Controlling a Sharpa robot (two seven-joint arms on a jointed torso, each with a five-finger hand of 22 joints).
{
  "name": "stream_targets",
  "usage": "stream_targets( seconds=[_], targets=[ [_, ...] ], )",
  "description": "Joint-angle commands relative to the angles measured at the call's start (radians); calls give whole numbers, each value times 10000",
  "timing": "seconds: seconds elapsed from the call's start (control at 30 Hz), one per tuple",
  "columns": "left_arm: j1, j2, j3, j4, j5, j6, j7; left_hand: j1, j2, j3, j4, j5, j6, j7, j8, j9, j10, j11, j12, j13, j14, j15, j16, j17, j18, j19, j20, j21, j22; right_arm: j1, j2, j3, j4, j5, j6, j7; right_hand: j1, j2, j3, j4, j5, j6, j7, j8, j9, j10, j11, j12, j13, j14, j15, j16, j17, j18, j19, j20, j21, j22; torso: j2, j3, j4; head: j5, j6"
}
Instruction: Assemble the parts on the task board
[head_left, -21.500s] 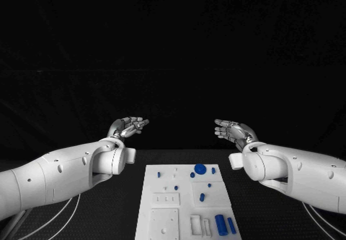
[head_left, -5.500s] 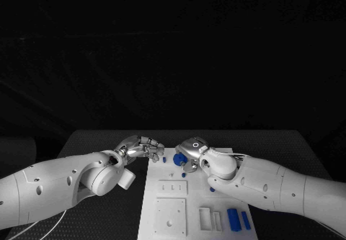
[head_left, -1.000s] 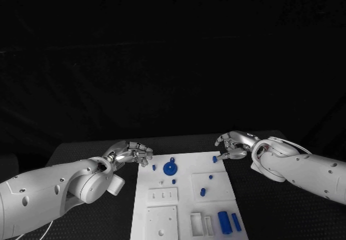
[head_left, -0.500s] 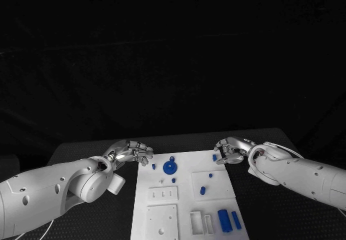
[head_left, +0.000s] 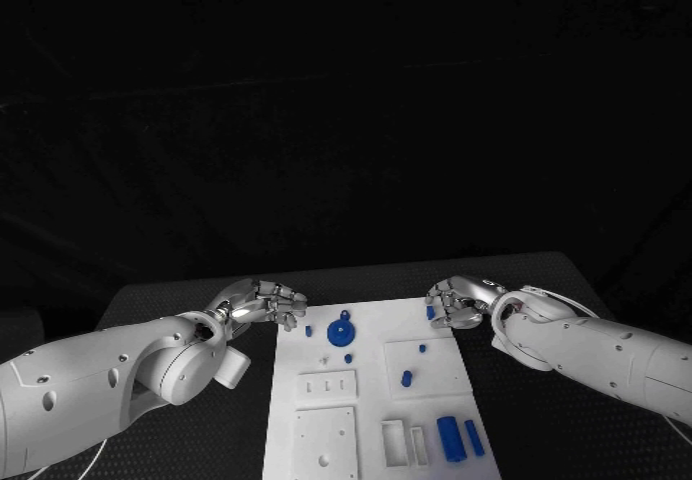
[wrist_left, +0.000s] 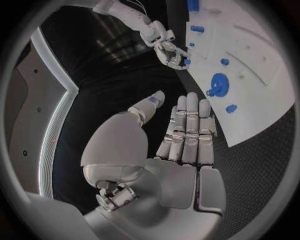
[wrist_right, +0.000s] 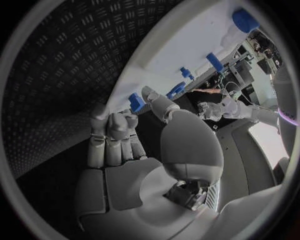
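The white task board (head_left: 368, 400) lies in the middle of the table. A round blue part (head_left: 340, 333) stands near its far end, also in the left wrist view (wrist_left: 219, 85). My right hand (head_left: 459, 300) is at the board's far right corner, where its thumb and fingers are open around a small blue peg (head_left: 431, 312) that stands at the board's edge (wrist_right: 136, 101). My left hand (head_left: 267, 302) hovers at the far left corner with its fingers stretched out and nothing in the palm (wrist_left: 184, 130).
Small blue pegs (head_left: 407, 378) dot the board's middle, and two long blue pieces (head_left: 459, 438) lie at its near right. Rectangular recesses (head_left: 326, 385) sit on the near left. The black table (head_left: 173, 300) surrounds the board.
My right hand has moved in over the far right corner and partly closed its fingers near the small blue peg. The left hand has moved to the far left corner.
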Motion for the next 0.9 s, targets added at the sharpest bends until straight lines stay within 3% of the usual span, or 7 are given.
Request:
stream_targets(
  seconds=[0.03,0.2,0.47,0.9],
  targets=[
    [4,3,8,49,-40,154,124,-63,-30,16,-28,41,9,25,-39,15,-14,33,-38,12,-61,-21,-47,11,84,-56,-21,42,203,-20,33,2,-47,-30,123,120,130,29,191,109,-48,508,369,37,5,-140,104,49,-15,-6,-22,-39,21,316,-37,51,-21,146,2,-3,8,9,-12],
    [5,-2,9,57,-42,154,116,-67,-30,16,-28,40,9,26,-40,16,-14,33,-39,13,-61,-20,-49,13,84,-57,-20,43,203,-46,102,1,-110,-30,163,135,208,202,510,279,-52,628,342,103,38,-140,80,54,-22,-7,-47,-42,47,316,-43,46,-1,155,-11,-25,-3,18,-27],
    [5,-1,9,63,-44,159,110,-71,-28,16,-29,41,7,27,-41,18,-14,34,-41,14,-61,-19,-51,16,83,-58,-19,44,203,-68,162,0,-155,-88,220,93,190,431,749,348,-53,1038,315,307,125,-134,56,72,-24,-4,-70,-34,95,316,-67,47,60,176,-19,-29,-12,32,-50],
    [6,-8,9,64,-53,167,90,-78,-27,17,-32,41,4,28,-44,20,-15,35,-45,17,-61,-18,-55,22,83,-60,-18,48,203,-80,171,0,-140,-149,218,50,87,504,838,309,-53,1409,204,461,184,-129,-48,81,-29,-4,-166,-42,135,316,-86,46,120,173,-25,-39,-19,33,-76]
  ],
)
